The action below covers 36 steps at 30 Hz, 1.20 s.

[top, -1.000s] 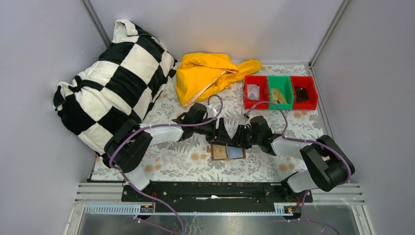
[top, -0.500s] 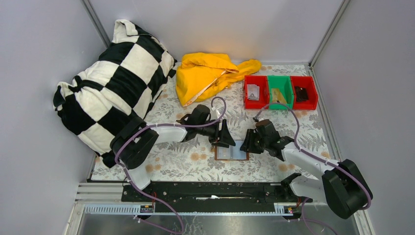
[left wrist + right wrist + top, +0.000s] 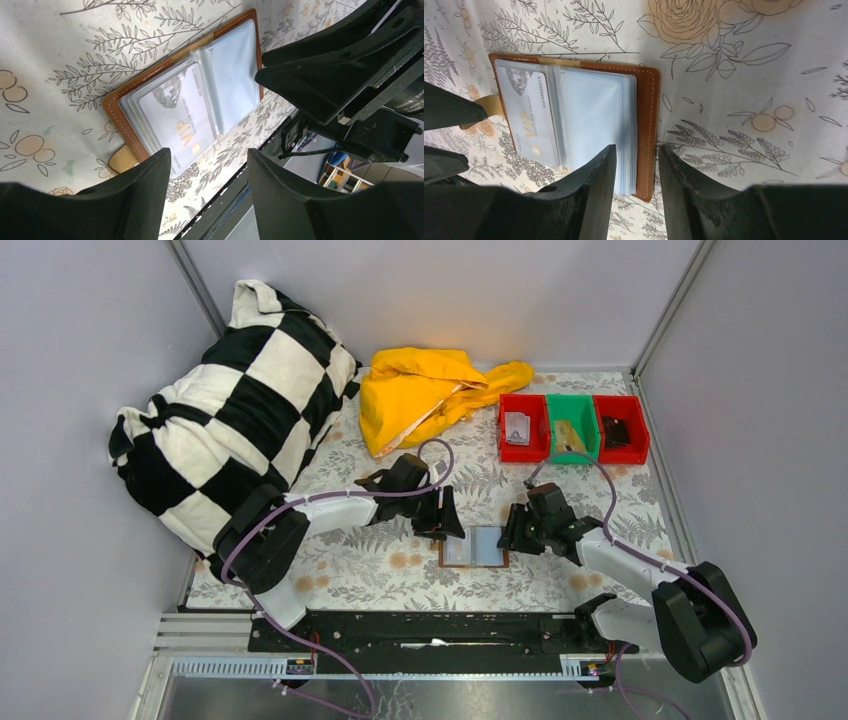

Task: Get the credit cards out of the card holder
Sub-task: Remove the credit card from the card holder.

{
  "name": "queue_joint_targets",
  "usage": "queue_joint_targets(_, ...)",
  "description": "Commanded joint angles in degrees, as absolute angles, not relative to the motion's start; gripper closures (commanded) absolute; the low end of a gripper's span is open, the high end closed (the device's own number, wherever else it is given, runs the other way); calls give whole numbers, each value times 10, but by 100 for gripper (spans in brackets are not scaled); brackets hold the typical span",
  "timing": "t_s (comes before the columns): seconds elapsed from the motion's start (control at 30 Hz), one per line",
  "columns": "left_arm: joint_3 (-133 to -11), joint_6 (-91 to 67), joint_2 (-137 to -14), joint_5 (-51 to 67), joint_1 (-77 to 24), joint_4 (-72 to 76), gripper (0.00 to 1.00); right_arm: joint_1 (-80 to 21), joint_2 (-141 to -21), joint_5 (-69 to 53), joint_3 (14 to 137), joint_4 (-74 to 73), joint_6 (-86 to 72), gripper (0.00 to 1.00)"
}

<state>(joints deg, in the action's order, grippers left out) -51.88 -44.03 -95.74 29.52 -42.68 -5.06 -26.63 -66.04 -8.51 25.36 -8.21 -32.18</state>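
Observation:
The card holder lies open and flat on the floral cloth between my two grippers. It is brown with clear plastic sleeves. A pale grey credit card marked VIP sits in its left sleeve, also seen in the right wrist view. My left gripper is open and empty, hovering at the holder's left side. My right gripper is open and straddles the holder's right edge. One finger is over the sleeves and the other is outside the brown cover. No other cards show.
Two red bins and a green bin stand at the back right. A yellow cloth lies at the back centre. A large black-and-white checked pillow fills the left side.
The right arm has swung out to the right, its gripper now at the holder's right edge. The holder has shifted slightly right. The left gripper has drawn back a little to the left.

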Motion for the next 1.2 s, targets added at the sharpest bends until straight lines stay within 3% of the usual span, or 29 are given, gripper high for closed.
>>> queue_joint_targets(0.0, -513, -433, -969, 288, -425, -42, 39, -263, -692, -130, 245, -33, -325, 57)
queue_joint_targets(0.4, -519, -426, -983, 280, -425, -50, 39, -262, -722, -191, 208, 62, -368, 66)
queue_joint_targets(0.67, -526, -407, -939, 177, -425, -125, 37, -263, -741, -201, 188, 106, -386, 66)
queue_joint_targets(1.17, -512, -415, -925, 154, -425, -146, 38, -263, -765, -208, 190, 123, -385, 66)
